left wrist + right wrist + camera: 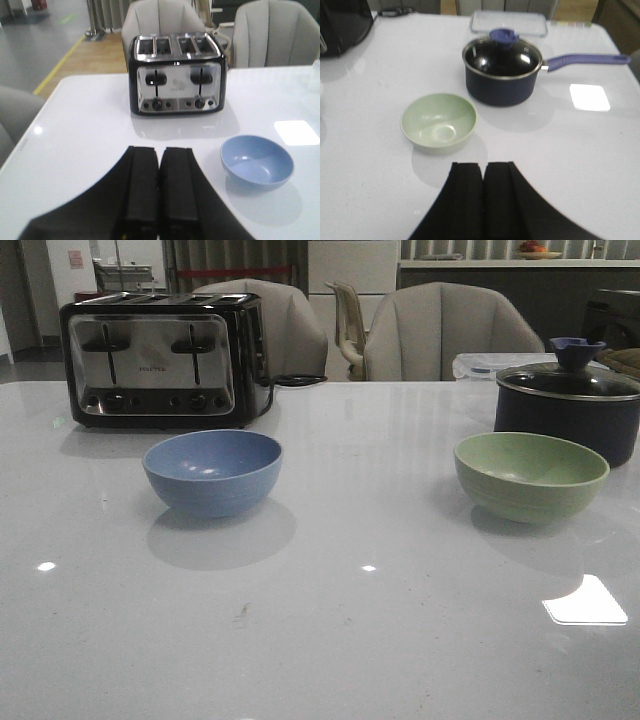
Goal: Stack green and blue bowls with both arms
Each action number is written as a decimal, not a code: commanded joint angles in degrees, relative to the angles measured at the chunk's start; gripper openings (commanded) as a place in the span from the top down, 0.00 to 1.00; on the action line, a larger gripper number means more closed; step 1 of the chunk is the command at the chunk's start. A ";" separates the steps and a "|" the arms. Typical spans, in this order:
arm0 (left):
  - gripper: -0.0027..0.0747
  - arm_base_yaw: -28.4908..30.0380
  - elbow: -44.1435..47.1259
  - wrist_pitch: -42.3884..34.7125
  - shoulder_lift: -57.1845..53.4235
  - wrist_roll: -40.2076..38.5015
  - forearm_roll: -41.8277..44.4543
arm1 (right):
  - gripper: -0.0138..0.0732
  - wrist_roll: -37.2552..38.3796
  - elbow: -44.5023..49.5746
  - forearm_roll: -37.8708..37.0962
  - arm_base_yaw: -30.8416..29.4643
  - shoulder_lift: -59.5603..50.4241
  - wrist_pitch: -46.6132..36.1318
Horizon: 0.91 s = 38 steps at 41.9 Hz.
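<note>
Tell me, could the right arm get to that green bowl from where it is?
Probably yes: the green bowl sits open on the table just ahead of the right end effector, apart from the pot, with nothing between them.

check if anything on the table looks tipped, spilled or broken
Nothing stands out. The blue bowl and green bowl both sit upright, empty and apart; the pot has its lid on, and the toaster stands square.

My front camera sits low, looking forward across the table (330,640). My left wrist camera looks down from higher up, over its fingers, sharing the toaster (177,75) and blue bowl (257,162) with front. My right wrist camera shares the green bowl (439,122) and pot (502,72).
</note>
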 commanded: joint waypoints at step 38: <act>0.29 0.05 3.42 -4.39 11.96 -0.44 -0.44 | 0.18 -0.17 -0.98 -0.73 -0.33 17.87 -2.80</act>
